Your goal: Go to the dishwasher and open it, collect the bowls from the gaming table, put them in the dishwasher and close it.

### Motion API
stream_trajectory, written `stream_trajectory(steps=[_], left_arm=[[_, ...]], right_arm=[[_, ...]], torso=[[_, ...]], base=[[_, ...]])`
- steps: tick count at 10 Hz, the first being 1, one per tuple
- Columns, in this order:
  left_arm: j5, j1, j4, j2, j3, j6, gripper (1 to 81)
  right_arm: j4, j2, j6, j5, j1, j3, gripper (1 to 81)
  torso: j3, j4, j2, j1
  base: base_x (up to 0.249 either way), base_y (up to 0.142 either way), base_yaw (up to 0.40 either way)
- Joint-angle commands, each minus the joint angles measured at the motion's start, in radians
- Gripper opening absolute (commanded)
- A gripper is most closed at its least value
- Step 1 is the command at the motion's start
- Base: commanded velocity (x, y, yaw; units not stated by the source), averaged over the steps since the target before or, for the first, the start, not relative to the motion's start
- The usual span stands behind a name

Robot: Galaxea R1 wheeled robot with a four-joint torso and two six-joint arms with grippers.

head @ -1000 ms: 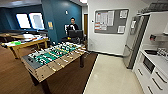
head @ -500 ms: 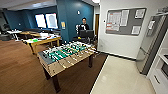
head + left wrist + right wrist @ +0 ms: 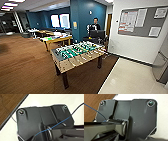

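Robot's driving on the collect-the-bowls leg, the yellow gaming table (image 3: 58, 39) waiting beyond the foosball table (image 3: 77, 53), a green bowl (image 3: 49, 38) seemingly on its surface; end effector state I cannot tell; next: skirt the foosball.

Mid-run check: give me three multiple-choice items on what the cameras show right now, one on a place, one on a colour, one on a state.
1. Where is the yellow-sided table relative to the foosball table?
A. behind it, farther from the robot
B. in front of it
C. on the pale floor

2. What colour is the foosball field?
A. red
B. green
C. white

3. How does the person behind the foosball table appear?
A. lying down
B. crouched under the table
C. upright behind a dark screen

Answers: 1 A, the head view shows it beyond the foosball table, toward the windows. 2 B, green shows between the rods. 3 C, the head and shoulders rise above the dark screen.
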Motion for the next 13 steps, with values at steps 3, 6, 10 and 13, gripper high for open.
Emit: stream_trajectory(steps=[3, 6, 10, 13], left_arm=[[0.039, -0.038, 0.008, 0.001, -0.003, 0.014, 81.1], [0.039, -0.038, 0.008, 0.004, -0.004, 0.015, 81.1], [0.039, -0.038, 0.008, 0.009, -0.004, 0.015, 81.1], [0.048, -0.038, 0.008, 0.015, -0.023, 0.015, 81.1]], right_arm=[[0.006, 0.005, -0.002, -0.048, 0.044, 0.004, 81.1], [0.006, 0.005, -0.002, -0.048, 0.046, 0.005, 81.1], [0.004, 0.005, -0.003, -0.048, 0.049, 0.001, 81.1], [0.004, 0.005, -0.003, -0.048, 0.056, 0.002, 81.1]], torso=[[0.0, 0.0, 0.0, 0.0], [0.0, 0.0, 0.0, 0.0], [0.0, 0.0, 0.0, -0.001], [0.0, 0.0, 0.0, -0.001]], base=[[0.0, 0.0, 0.317], [0.0, 0.0, 0.317], [0.0, 0.0, 0.317], [0.0, 0.0, 0.314]])
